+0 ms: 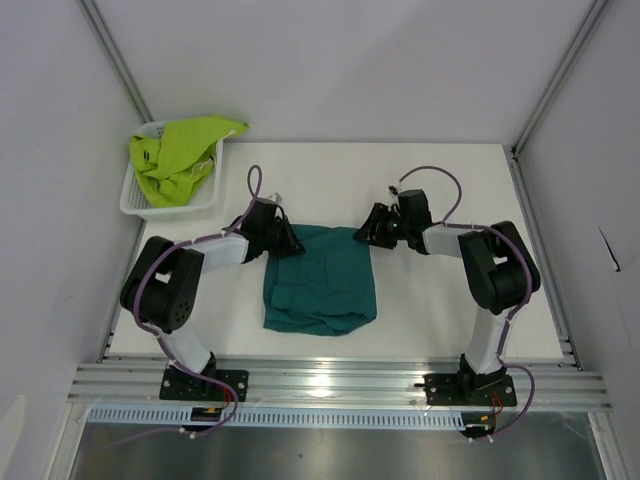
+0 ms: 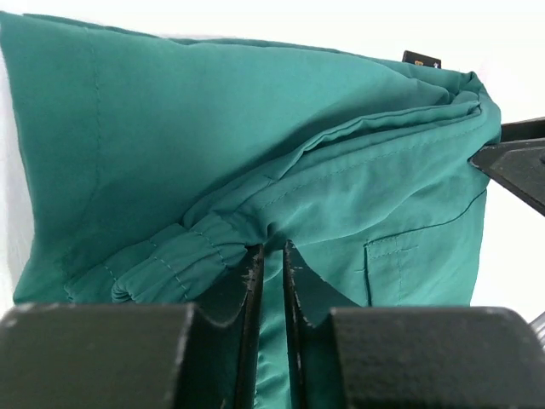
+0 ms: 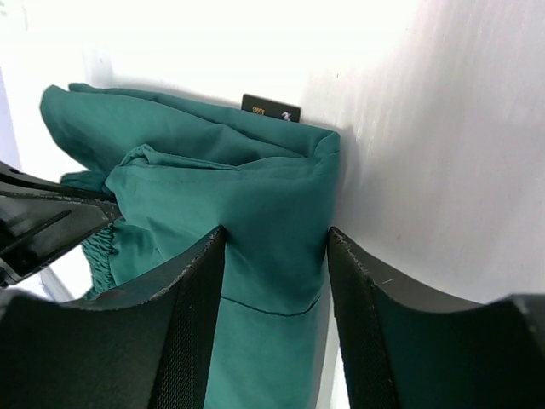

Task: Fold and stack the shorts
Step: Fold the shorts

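Observation:
The dark teal shorts (image 1: 320, 285) lie folded on the white table between the arms. My left gripper (image 1: 285, 240) is at their far left corner. In the left wrist view its jaws (image 2: 272, 251) are shut on a thin fold of the teal fabric (image 2: 213, 128) by the elastic waistband. My right gripper (image 1: 372, 228) is at the far right corner. Its jaws (image 3: 277, 234) are open and straddle the teal fabric's (image 3: 238, 170) edge. The lime shorts (image 1: 185, 155) lie bunched in the white mesh basket (image 1: 135, 195) at the far left.
The basket stands against the left wall. A small black label (image 3: 271, 108) sticks out at the shorts' far edge. The table (image 1: 450, 310) is white, with a metal rail (image 1: 330, 380) along its near edge.

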{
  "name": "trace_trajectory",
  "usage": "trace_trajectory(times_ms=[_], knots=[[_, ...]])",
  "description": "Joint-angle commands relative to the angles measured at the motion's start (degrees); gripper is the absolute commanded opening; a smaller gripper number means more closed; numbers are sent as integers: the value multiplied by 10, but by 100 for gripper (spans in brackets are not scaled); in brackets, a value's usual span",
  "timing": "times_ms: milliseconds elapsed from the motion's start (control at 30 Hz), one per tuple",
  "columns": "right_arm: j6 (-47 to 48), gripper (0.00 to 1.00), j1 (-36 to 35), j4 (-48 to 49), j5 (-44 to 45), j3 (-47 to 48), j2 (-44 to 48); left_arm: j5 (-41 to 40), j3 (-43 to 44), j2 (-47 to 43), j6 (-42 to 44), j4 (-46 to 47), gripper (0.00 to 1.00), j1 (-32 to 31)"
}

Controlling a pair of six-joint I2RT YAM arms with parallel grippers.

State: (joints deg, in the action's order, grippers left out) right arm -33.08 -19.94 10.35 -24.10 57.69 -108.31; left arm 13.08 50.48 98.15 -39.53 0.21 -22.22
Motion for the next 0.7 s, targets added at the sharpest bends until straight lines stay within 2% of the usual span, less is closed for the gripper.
trace_trajectory(times_ms=[0,100,167,200,233,300,333,400,567,667], knots=[[-24,54,9,69,-48,-3,-17,-24,25,2,-3,-27,17,2],[-31,52,14,79,-53,1,-30,-29,31,11,-1,-40,15,4],[-33,46,14,82,-57,5,-37,-29,33,12,0,-41,14,4],[-35,41,16,84,-60,5,-39,-31,33,12,2,-40,14,4],[-40,29,17,90,-60,5,-42,-32,33,12,2,-40,14,5],[-46,21,20,103,-56,-6,-39,-33,34,11,3,-40,14,5],[-51,10,22,106,-52,-10,-32,-32,37,11,3,-39,14,5],[-55,0,28,110,-33,-26,-21,-31,42,13,6,-39,14,5],[-73,0,48,118,19,-94,53,-17,82,44,16,-37,15,4],[-70,0,45,87,39,-135,120,-17,173,91,32,-64,15,2]])
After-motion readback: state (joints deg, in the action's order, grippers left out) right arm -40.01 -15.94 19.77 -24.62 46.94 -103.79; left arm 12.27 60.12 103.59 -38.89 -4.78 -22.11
